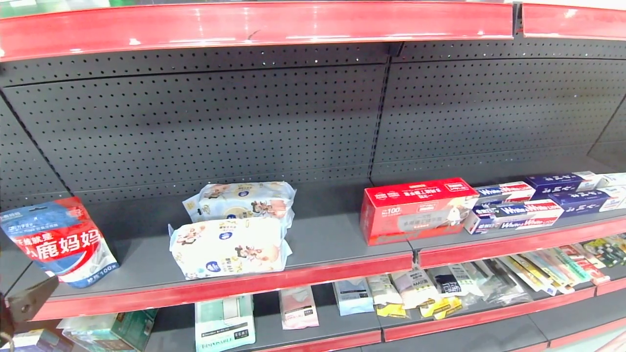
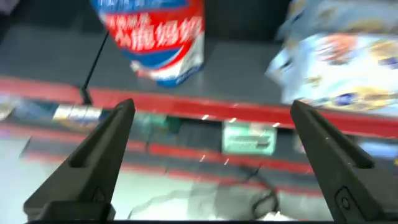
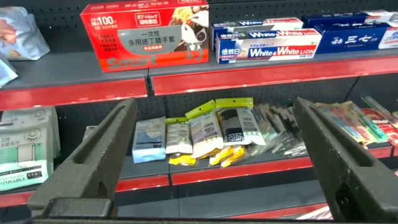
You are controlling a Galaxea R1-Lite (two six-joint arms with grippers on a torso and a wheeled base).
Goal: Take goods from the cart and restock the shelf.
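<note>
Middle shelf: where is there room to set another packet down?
Widest gap on the shelf: between the white packs and the red box. A smaller one: between the blue pouch and those packs. Right of the red box, toothpaste boxes crowd it.

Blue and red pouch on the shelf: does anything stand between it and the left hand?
Nothing visible does. The left hand is open before the shelf edge; the pouch stands just behind that edge, white packs lie aside.
</note>
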